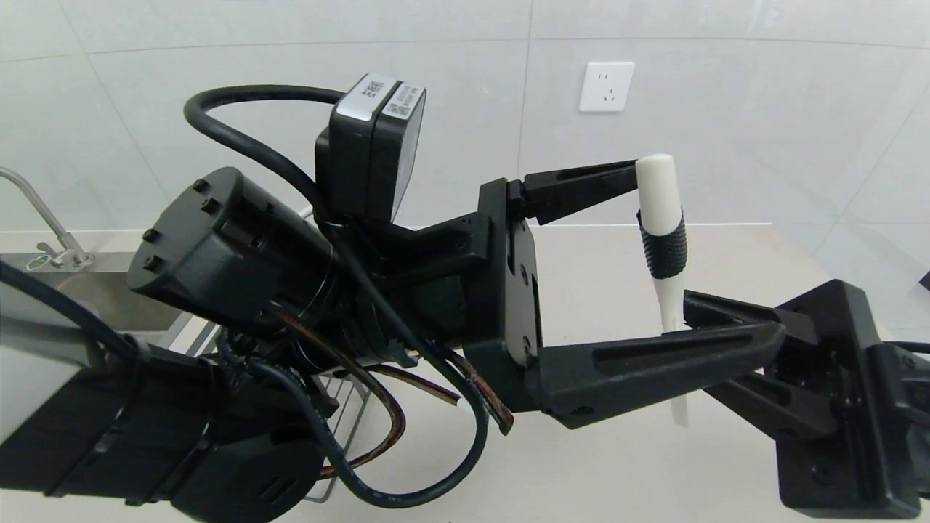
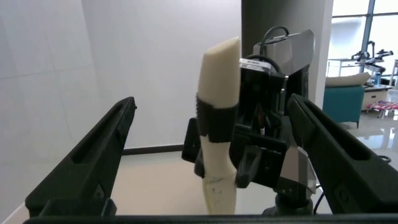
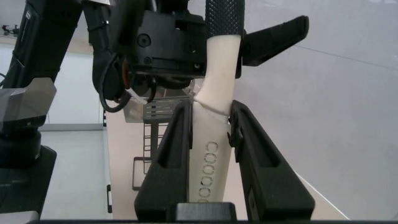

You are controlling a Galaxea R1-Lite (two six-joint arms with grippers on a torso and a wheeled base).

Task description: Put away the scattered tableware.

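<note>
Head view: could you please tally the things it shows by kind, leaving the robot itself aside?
White utensil with a black grip band: 1
Wire rack: 1
Faucet: 1
Steel sink: 1
Wall socket: 1
Total: 5

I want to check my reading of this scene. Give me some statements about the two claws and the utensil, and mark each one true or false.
1. The right claw is shut on the white utensil. True.
2. The left claw grips the white utensil too. False: it is open, with one finger on each side of it.
3. The white utensil lies flat on the counter. False: it is held roughly upright above it.
4. A black band wraps the utensil's handle. True.
5. A wall socket sits on the wall behind. True.
</note>
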